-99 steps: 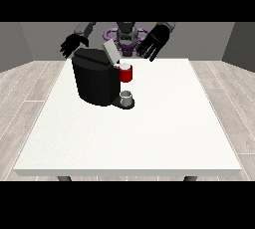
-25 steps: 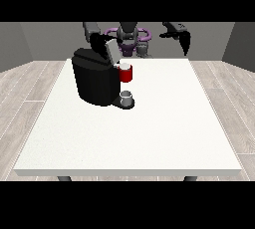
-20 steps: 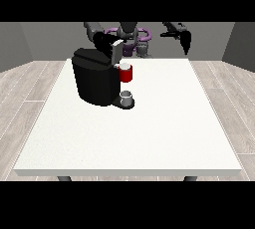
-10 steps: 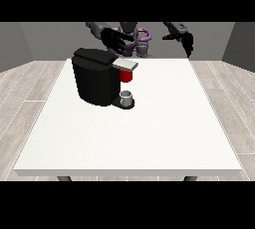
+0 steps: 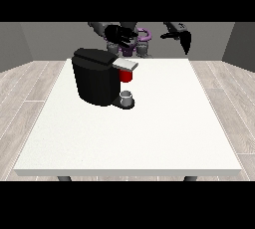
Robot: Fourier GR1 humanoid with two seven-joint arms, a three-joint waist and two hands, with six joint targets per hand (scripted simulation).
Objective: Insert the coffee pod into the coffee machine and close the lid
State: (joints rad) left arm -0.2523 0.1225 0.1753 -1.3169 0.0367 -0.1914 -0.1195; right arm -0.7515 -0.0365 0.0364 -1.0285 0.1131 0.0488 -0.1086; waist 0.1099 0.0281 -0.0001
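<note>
Your hand at the view's left [image 5: 119,35], fingers relaxed and empty, has lifted off the machine [image 5: 98,76]; lid [image 5: 124,64] now down.

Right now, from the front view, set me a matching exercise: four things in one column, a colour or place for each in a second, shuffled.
Things:
1. coffee machine
2. cup
3. table
4. hand at the view's right

Descriptions:
A. white
B. raised above the table's far edge
C. black body, grey lid down
D. grey, on the machine's base under the red part

Pairs: 1-C, 2-D, 3-A, 4-B
</note>
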